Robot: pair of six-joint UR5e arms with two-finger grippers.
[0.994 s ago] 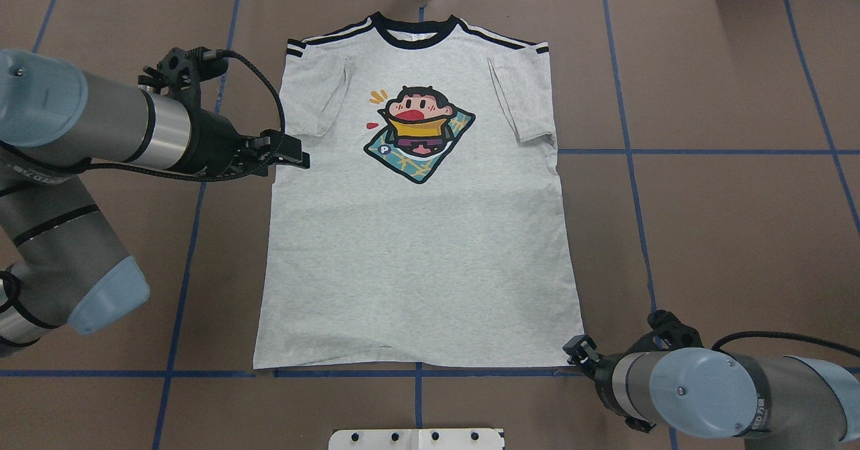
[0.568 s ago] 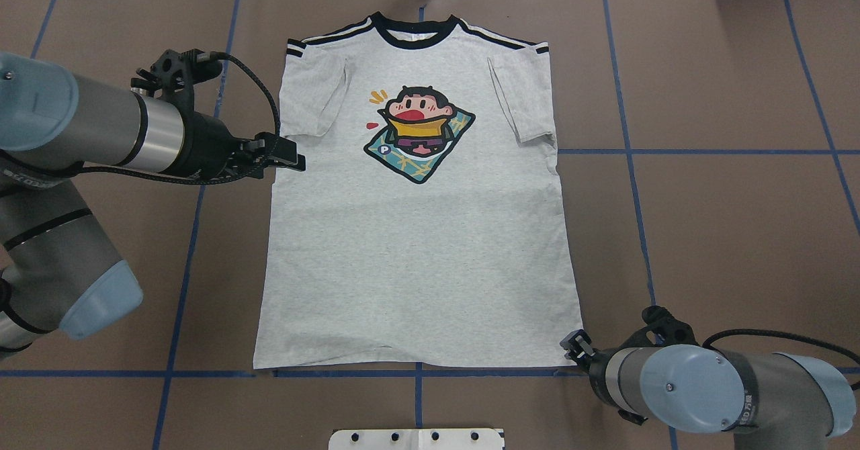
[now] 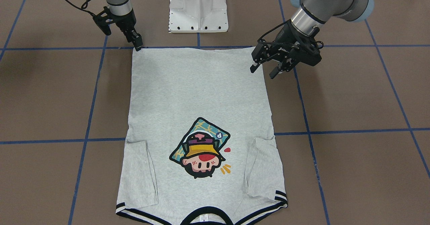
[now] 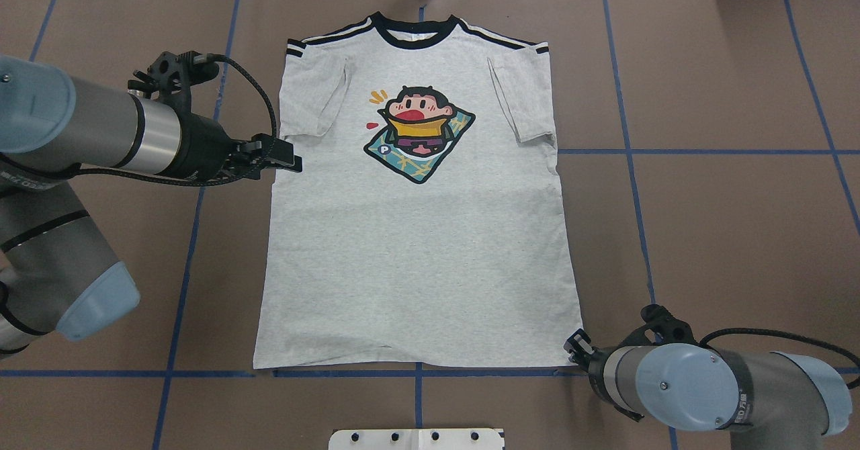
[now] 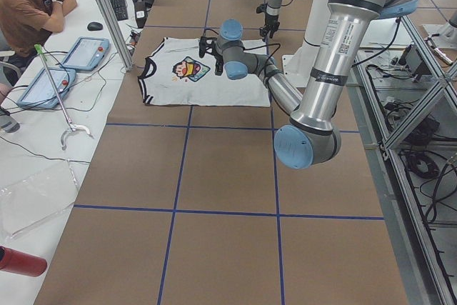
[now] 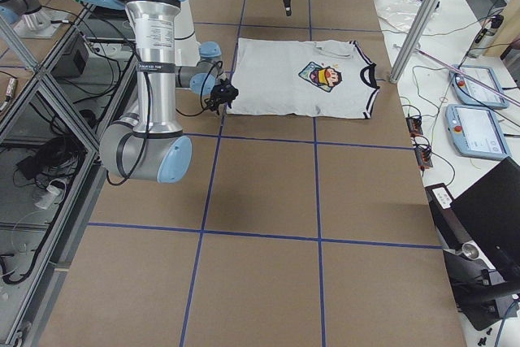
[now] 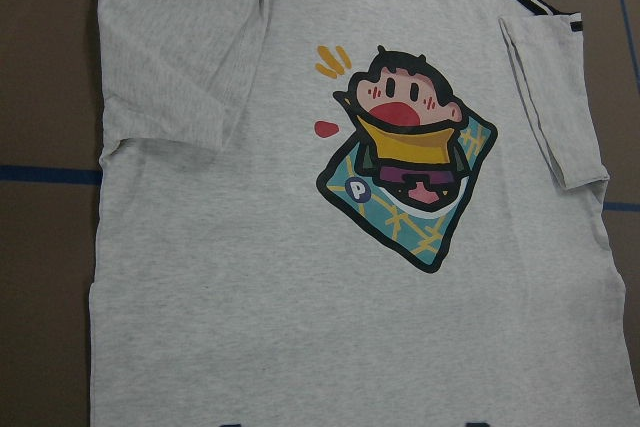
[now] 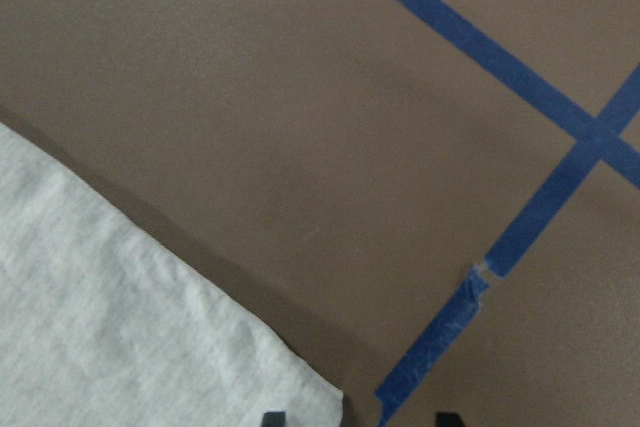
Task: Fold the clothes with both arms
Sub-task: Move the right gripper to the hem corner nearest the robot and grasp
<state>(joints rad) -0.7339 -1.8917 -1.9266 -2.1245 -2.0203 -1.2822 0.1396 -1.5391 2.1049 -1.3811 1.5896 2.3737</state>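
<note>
At centre frame on the desk (image 4: 705, 235), the T-shirt (image 4: 416, 268) lies flat, front up, my left jaws spread by its left-hand edge, my right jaws spread at its lower-right corner.

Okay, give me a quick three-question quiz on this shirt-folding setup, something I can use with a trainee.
1. True or false: the left claw is shut on a sleeve of the T-shirt.
2. Which part of the T-shirt is the right claw nearest? A) a sleeve B) a hem corner C) the cartoon print
3. Fill in: the neckband points ____ the white base (toward / away from).

Key: 1 false, it is open beside the shirt's side edge; 2 B; 3 away from.
</note>
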